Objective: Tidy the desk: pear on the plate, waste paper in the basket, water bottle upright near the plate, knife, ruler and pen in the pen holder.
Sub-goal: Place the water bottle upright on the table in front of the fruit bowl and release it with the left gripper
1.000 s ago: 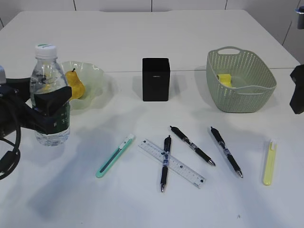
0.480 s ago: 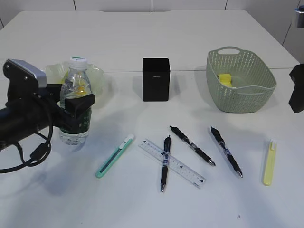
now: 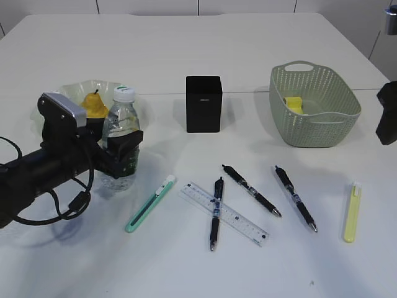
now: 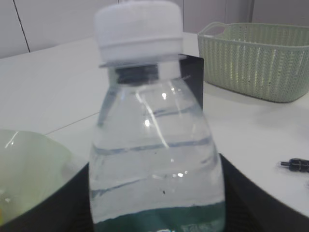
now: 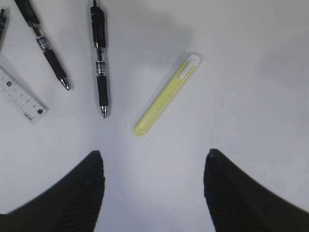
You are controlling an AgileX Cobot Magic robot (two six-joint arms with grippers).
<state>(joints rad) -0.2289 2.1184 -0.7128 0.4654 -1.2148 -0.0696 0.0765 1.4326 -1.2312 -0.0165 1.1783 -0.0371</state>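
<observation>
My left gripper (image 3: pixel 121 152) is shut on the water bottle (image 3: pixel 121 133), holding it upright by its green label just right of the plate (image 3: pixel 68 93). The bottle (image 4: pixel 154 159) fills the left wrist view. The pear (image 3: pixel 94 104) lies on the plate. Yellow waste paper (image 3: pixel 293 103) sits inside the basket (image 3: pixel 313 105). The pen holder (image 3: pixel 203 103) stands at centre back. The ruler (image 3: pixel 224 213), three black pens (image 3: pixel 251 190), a teal knife (image 3: pixel 150 203) and a yellow-green knife (image 5: pixel 166 94) lie on the desk. My right gripper (image 5: pixel 152 174) hovers open over that knife.
One pen (image 3: pixel 215 212) lies across the ruler. The right arm (image 3: pixel 388 115) shows at the right edge, beside the basket. A seam in the desk (image 3: pixel 248 92) runs behind the plate and pen holder.
The left gripper has carried the bottle rightward and lower, from the left edge to a spot beside the plate. The right arm has stayed still.
</observation>
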